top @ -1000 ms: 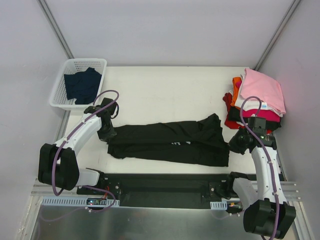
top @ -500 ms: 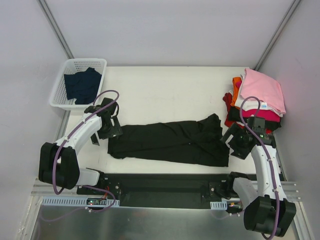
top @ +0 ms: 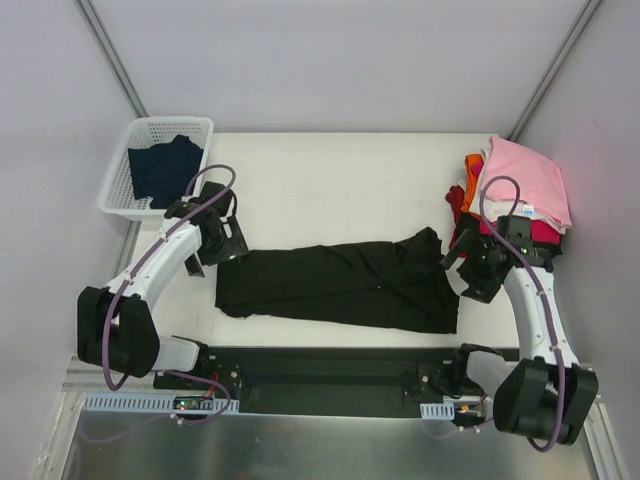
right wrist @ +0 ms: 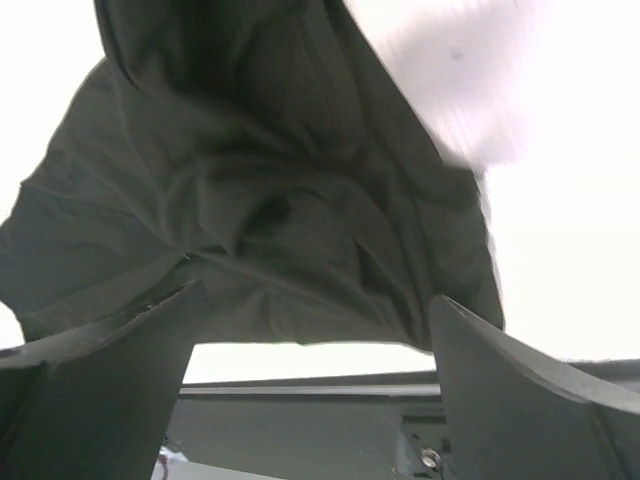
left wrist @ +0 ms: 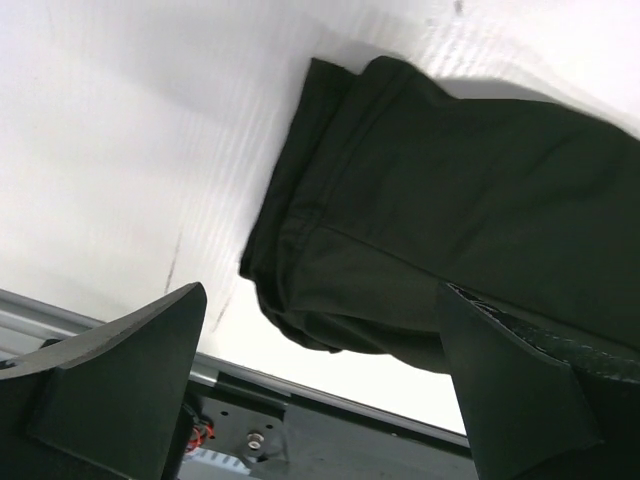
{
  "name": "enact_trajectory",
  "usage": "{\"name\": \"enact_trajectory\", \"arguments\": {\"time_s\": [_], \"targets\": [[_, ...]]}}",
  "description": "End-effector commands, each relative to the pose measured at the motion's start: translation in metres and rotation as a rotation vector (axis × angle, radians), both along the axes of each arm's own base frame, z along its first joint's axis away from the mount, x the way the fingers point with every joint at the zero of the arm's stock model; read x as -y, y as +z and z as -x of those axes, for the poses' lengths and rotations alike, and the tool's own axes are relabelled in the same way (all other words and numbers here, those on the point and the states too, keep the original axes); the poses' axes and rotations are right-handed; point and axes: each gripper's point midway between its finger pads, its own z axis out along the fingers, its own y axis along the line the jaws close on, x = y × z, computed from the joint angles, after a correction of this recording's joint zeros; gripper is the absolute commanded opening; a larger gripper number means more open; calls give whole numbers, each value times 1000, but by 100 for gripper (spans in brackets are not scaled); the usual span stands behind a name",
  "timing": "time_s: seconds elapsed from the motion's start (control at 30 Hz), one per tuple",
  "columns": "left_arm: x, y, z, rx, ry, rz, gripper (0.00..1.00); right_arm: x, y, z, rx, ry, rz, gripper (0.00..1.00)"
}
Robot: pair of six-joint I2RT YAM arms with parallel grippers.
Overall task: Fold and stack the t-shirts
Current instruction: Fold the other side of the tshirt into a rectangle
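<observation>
Black t-shirt (top: 340, 285): lying on the table (top: 330, 180) near the front edge. It's folded into a long band running left to right, and it's kinda rumpled at the right end, where a corner pokes toward the back.
Left gripper (top: 215, 254): jaws spread wide, holding nothing, moving over the left end of the black t-shirt. Its wrist camera shows the layered folded edge of the cloth lying between the two fingers (left wrist: 130, 370), with bare table next to it.
Right gripper (top: 466, 274): also wide open with nothing in it, right at the shirt's bunched-up right end, between the shirt and the pile. Its wrist camera is mostly wrinkly black fabric.
Pile of t-shirts (top: 510, 200): back right of the table. The pink t-shirt (top: 525, 175) is on top, with orange (top: 472, 172), red (top: 458, 215) and magenta (top: 537, 232) edges sticking out underneath.
Basket (top: 113, 185): white, at the back left corner, with a navy t-shirt (top: 165, 170) dumped inside.
</observation>
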Motion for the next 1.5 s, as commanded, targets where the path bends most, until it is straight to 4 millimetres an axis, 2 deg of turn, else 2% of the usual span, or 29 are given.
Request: {"name": "enact_trajectory", "arguments": {"time_s": [0.0, 0.17, 0.27, 0.53, 0.6, 0.67, 0.83, 1.03, 1.2, 1.33, 1.47], "targets": [[23, 11, -11, 15, 2, 59, 99, -3, 15, -45, 93, 8, -50, 96], [35, 3, -6, -15, -34, 44, 99, -7, 17, -76, 97, 27, -91, 88], [35, -3, -1, -29, -39, 34, 99, -14, 16, -87, 85, 56, -102, 86], [33, -8, 4, -47, -44, 15, 99, -47, 12, -91, 60, 117, -104, 81], [33, -9, 5, -51, -45, 13, 99, -58, 11, -86, 52, 136, -98, 80], [34, -8, 5, -48, -46, 15, 99, -60, 11, -80, 48, 139, -90, 81], [35, -7, 6, -42, -45, 19, 99, -46, 19, -65, 63, 135, -3, 82], [36, -8, 9, -43, -44, 26, 99, -39, 22, -44, 43, 122, 27, 83], [39, -5, 11, -32, -45, 42, 99, -41, 12, -23, 0, 118, 13, 84], [38, -6, 14, -34, -45, 40, 99, -39, 3, -16, -17, 117, 23, 84], [36, -9, 19, -38, -43, 34, 99, -37, 0, -21, -12, 118, 37, 84]]}}
